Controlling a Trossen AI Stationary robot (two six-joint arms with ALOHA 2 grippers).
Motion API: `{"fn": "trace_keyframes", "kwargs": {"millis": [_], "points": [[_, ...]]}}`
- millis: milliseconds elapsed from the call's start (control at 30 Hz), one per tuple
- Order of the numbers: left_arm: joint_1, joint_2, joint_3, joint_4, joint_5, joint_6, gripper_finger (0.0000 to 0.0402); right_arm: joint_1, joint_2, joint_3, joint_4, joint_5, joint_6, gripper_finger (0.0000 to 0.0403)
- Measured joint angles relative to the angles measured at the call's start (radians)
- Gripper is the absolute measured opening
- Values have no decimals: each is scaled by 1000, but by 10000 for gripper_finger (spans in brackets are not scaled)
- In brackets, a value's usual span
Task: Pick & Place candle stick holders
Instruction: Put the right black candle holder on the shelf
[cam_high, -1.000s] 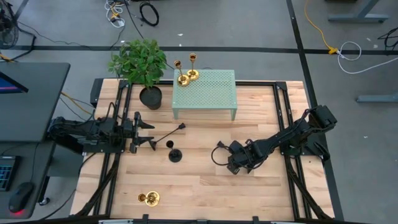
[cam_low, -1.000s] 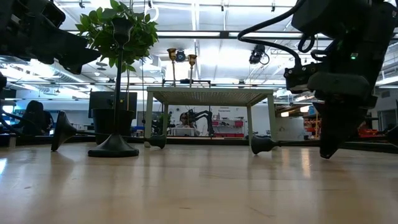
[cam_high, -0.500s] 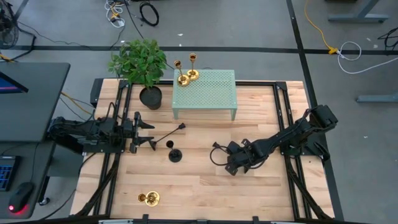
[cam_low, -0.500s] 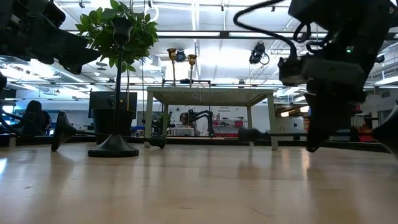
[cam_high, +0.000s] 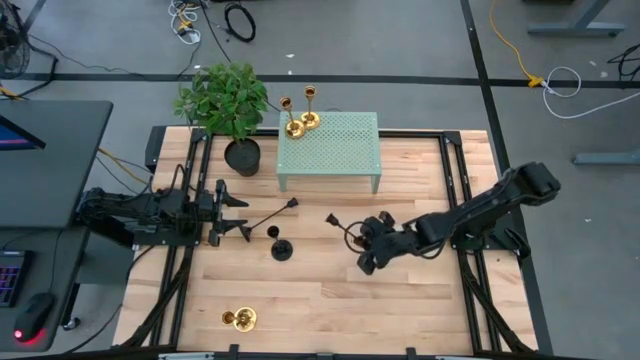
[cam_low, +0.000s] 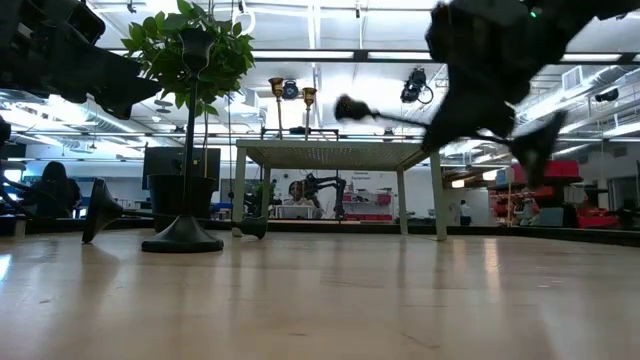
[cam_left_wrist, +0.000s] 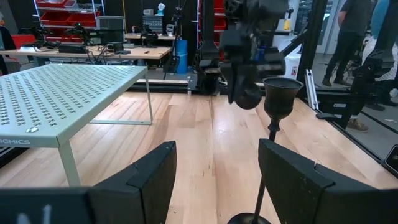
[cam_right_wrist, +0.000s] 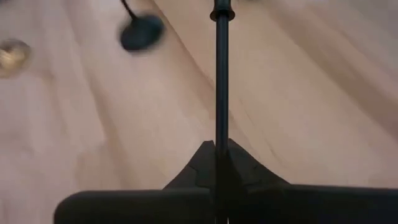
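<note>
Two gold holders stand on the far left corner of the green perforated stand. A third gold one lies on the table near the front edge. One black holder stands on its base, and also shows in the left wrist view. Another black holder lies on its side. My right gripper is shut on a third black holder, high above the table. My left gripper is open and empty at the left. My right gripper pinches the black holder's thin stem between its two fingers. The stem runs straight on ahead of the fingers, in line with them. The holder is lifted clear and nearly level, its free end pointing toward the table's left.
A black pot with a green plant stands at the far left beside the stand. People show in the room beyond the table. Bare wood lies between the stand and the front edge.
My right gripper has risen and gone toward the table's far left, turning as it went. The black holder in it, which lay on the table a second ago, is now lifted clear and nearly level.
</note>
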Motion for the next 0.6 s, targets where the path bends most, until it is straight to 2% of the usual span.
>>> {"fn": "trace_keyframes", "kwargs": {"millis": [267, 600], "points": [[0, 0, 0, 0, 0, 0, 227, -66, -28, 0, 194, 92, -199, 2], [0, 0, 0, 0, 0, 0, 227, -174, -28, 0, 492, 88, -439, 2]]}}
